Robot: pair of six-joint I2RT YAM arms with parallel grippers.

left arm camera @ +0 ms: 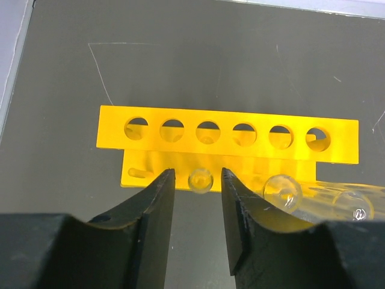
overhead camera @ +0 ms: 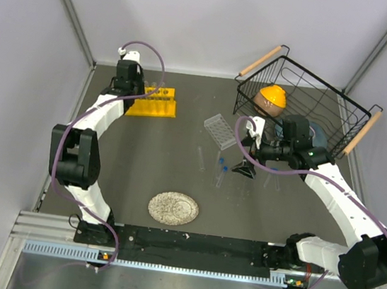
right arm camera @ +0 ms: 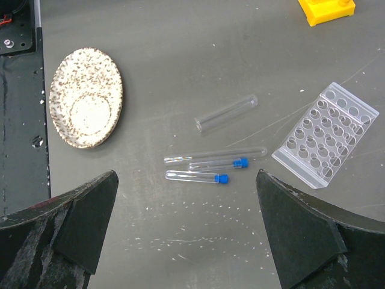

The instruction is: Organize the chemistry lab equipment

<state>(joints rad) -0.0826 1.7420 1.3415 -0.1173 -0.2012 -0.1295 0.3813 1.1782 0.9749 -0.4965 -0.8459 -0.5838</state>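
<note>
The yellow six-hole rack (overhead camera: 152, 104) stands at the back left; it fills the left wrist view (left arm camera: 227, 141). My left gripper (overhead camera: 149, 90) (left arm camera: 197, 176) is open right over it, with the round end of a glass test tube (left arm camera: 200, 179) between its fingertips, untouched. More tube ends (left arm camera: 283, 191) show to the right. My right gripper (overhead camera: 244, 168) (right arm camera: 185, 186) is open wide above two blue-capped vials (right arm camera: 197, 176) (right arm camera: 219, 164), a thin tube (right arm camera: 216, 154) and a wider test tube (right arm camera: 227, 112) lying on the table. The clear grid rack (overhead camera: 222, 130) (right arm camera: 328, 133) lies beside them.
A round speckled plate (overhead camera: 173, 208) (right arm camera: 87, 96) lies near the front centre. A black wire basket (overhead camera: 328, 98) with wooden handles stands at the back right and holds an orange-yellow object (overhead camera: 271, 98). Grey walls close in both sides.
</note>
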